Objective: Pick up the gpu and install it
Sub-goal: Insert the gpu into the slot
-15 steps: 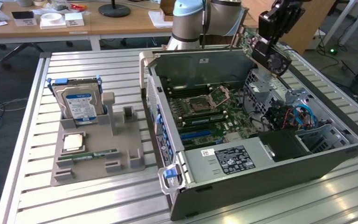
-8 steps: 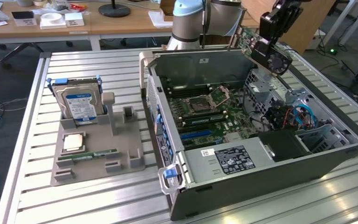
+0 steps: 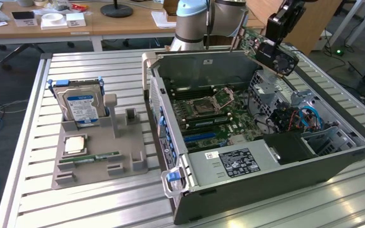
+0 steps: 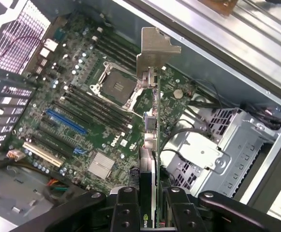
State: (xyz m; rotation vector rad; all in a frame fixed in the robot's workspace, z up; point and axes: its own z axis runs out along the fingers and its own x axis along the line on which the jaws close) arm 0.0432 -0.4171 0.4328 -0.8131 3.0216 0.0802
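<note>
Silver-bracketed and dark, the gpu (image 3: 276, 56) hangs just below the claw (image 4: 152, 205), which is clenched on its edge above the open computer case (image 3: 265, 190). Any tilt going down could snag the bracket (image 4: 155, 53) on the case wall, or miss the motherboard (image 4: 111, 140) slot.

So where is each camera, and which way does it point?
Exterior view: off the arm, raised, looking down over the table at the open computer case; shows the arm and gripper.
Wrist view: on the wrist, looking past the gripper's fingers down onto the motherboard.
Shared: the gpu held by the gripper above the case, and the motherboard.
</note>
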